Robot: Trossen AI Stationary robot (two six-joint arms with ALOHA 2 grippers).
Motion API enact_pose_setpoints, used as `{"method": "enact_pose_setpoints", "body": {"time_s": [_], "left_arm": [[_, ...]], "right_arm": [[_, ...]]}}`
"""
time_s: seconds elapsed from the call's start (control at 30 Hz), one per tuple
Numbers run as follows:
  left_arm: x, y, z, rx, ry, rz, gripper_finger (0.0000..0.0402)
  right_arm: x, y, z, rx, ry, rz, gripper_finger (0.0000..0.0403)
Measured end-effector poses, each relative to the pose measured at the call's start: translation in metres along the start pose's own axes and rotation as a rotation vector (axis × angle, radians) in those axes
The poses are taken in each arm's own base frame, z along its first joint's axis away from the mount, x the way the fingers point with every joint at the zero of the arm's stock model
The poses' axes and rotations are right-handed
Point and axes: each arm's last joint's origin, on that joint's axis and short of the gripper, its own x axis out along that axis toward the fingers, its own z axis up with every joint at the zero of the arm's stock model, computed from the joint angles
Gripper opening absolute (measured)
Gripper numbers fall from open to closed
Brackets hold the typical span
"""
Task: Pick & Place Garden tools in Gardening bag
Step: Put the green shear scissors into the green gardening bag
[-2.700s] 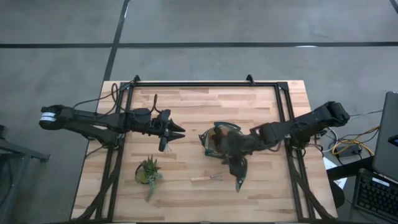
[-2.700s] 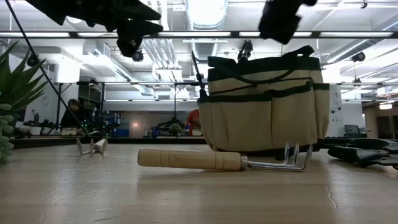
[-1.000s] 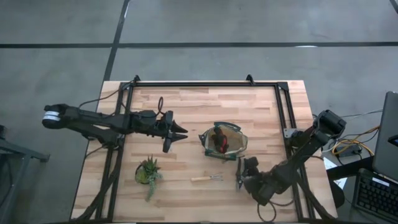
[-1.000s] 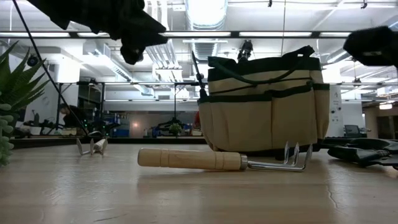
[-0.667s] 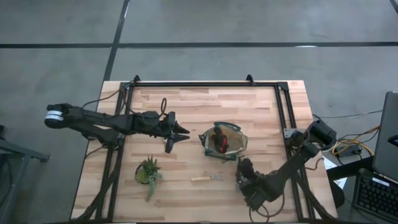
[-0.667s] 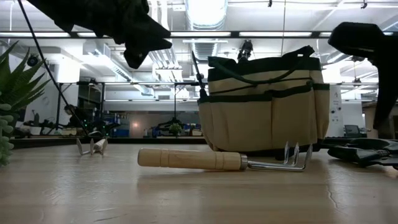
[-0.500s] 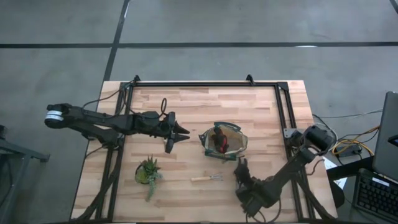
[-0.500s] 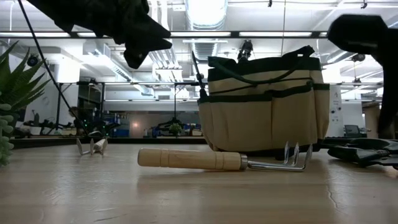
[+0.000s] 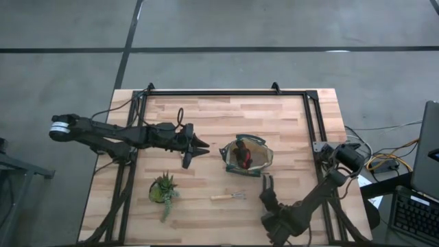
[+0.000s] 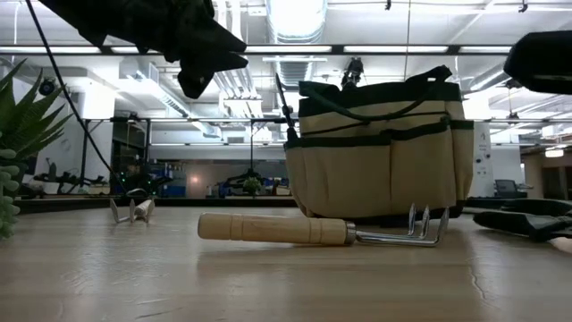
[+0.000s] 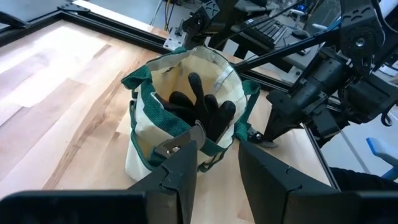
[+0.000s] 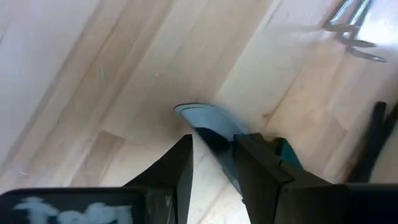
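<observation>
The olive-and-tan gardening bag [image 9: 245, 156] stands upright at mid-table. The red-and-black glove [image 11: 200, 107] lies inside it, and a dark handle [image 10: 284, 105] sticks out of its top. A wooden-handled pronged tool [image 9: 229, 197] lies on the table in front of the bag. A second pronged tool [image 10: 131, 210] lies farther back. A pruning shear [image 9: 265, 195] lies flat to the right of the first tool. My right gripper [image 12: 214, 146] is open over the shear's blade tip [image 12: 193, 118]. My left gripper [image 9: 197, 145] is open and empty, left of the bag.
A small potted succulent [image 9: 163, 189] stands near the front left. A black frame [image 9: 226, 92] runs along the table's far edge and sides. A laptop [image 9: 429, 158] sits off the table to the right. Bare wood lies at the far side.
My right arm has folded toward the table's near edge, its elbow now close to that edge, while its gripper has come down and across to the pruning shear. The shear, the pronged tool and the bag have stayed where they were.
</observation>
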Motion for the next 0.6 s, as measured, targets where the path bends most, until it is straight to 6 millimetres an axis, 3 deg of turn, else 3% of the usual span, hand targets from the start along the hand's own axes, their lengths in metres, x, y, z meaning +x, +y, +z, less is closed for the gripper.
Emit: {"method": "enact_pose_setpoints", "body": {"time_s": [0.6], "left_arm": [[0.000, 0.000, 0.000, -0.001, -0.002, -0.001, 0.0122]], "right_arm": [[0.014, -0.001, -0.011, -0.060, -0.019, -0.219, 0.0102]]}}
